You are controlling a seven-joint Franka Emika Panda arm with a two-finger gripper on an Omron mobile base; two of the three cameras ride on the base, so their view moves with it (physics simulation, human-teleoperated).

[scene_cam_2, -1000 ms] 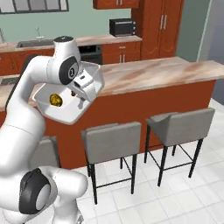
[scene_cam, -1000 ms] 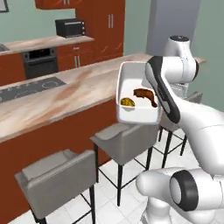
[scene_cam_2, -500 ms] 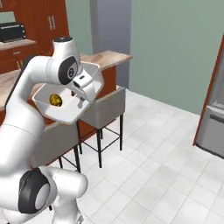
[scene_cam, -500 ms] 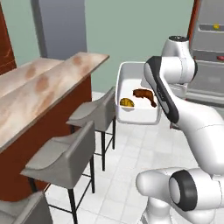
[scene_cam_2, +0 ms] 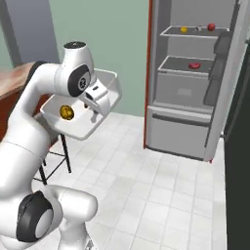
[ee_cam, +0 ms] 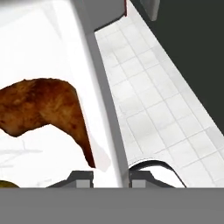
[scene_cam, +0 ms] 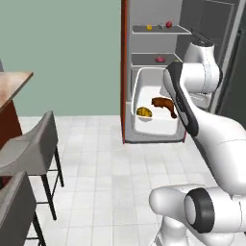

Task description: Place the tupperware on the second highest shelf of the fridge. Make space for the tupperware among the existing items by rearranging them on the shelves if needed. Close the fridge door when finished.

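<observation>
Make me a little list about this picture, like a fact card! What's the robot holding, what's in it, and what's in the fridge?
Holding: gripper shut on the wall of the white tupperware
Inside it: brown chicken piece, yellow food
Fridge: open
Higher shelf seen: yellow fruit, small grey object, red apple
Shelf below: pink doughnut
Fridge door: open, at the right

Left base view: set behind the arm's left shoulder, facing forward and down at the open fridge (scene_cam: 158, 67) close ahead. Right base view: set behind the other shoulder, facing the same fridge (scene_cam_2: 190, 73) at a slant (both sharing its shelves and white floor tiles). Hand view: pressed close along the tupperware (ee_cam: 98, 96) wall, floor beyond.
</observation>
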